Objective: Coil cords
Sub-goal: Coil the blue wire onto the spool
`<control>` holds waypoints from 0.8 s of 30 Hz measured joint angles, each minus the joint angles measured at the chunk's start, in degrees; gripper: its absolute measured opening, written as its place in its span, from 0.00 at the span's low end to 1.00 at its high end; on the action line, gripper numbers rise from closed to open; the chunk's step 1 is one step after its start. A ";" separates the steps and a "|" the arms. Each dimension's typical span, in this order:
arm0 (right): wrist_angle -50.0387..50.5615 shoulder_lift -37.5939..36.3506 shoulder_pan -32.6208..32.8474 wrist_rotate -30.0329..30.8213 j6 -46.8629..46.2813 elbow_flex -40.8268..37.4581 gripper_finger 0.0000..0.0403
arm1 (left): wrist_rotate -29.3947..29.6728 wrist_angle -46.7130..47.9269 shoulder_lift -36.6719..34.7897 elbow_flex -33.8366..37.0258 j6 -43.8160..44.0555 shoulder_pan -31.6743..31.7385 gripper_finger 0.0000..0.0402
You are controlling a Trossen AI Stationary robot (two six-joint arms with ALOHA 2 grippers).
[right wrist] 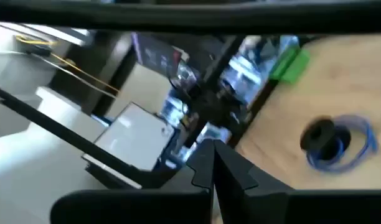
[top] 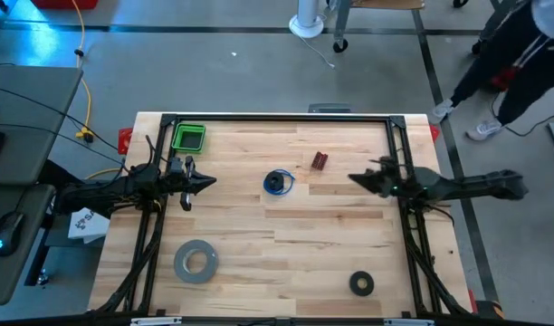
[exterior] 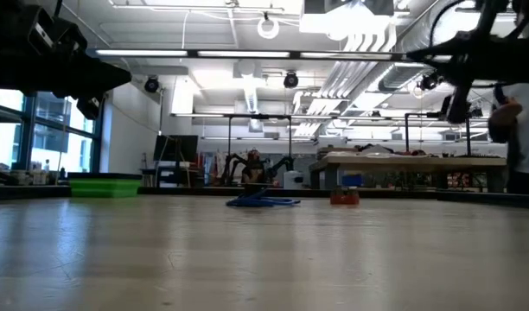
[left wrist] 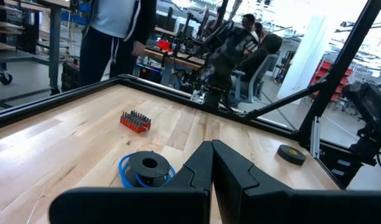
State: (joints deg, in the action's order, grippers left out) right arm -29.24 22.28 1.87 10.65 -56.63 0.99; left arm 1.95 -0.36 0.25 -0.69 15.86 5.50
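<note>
Cord: the blue cord (top: 279, 183) lies in loose loops around its small black spool (top: 273, 182), mid-bench, a little toward the far edge.
Left gripper (top: 207, 181): fingers pressed together, empty, near the left edge, pointing straight at the cord.
Right gripper (top: 354, 177): fingers together, empty, near the right edge, facing the cord too.
Nearer arm: the left, I'd say, though only slightly.
Axis: none to speak of; it's a round bundle.
</note>
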 joint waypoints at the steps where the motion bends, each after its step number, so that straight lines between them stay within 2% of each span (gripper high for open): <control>1: -3.66 3.40 0.00 -0.15 -0.70 0.01 0.00 | 0.00 0.02 0.00 -0.01 0.02 0.00 0.00; 4: -10.63 12.88 -0.01 -0.17 1.46 4.08 0.00 | -0.01 0.01 -0.01 -0.01 0.01 0.00 0.00; 7: -9.97 21.96 -1.02 -0.83 9.68 13.75 0.00 | 0.00 0.02 0.00 -0.02 0.01 0.00 0.00; 10: -0.11 30.89 -2.73 -1.32 15.99 25.53 0.00 | -0.02 0.02 0.00 -0.02 0.00 0.00 0.00; 14: 19.69 41.36 -6.02 -2.88 17.33 37.94 0.00 | 1.59 -0.81 0.00 0.03 -1.91 0.00 0.00; 16: 23.45 45.13 -7.77 -5.15 13.94 41.03 0.00 | 1.97 -2.59 0.00 0.04 -0.32 0.00 0.00; 20: 22.24 50.33 -10.50 -11.47 7.99 42.03 0.00 | 2.39 -8.94 0.00 0.04 9.88 -0.02 0.00; 24: 19.00 52.27 -10.99 -12.65 3.66 42.12 0.00 | 7.38 -11.45 0.13 0.04 19.16 0.00 0.00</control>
State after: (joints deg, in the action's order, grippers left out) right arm -10.24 74.55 -9.13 -2.00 -52.96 43.11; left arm 9.33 -11.81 0.38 -0.64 35.01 5.50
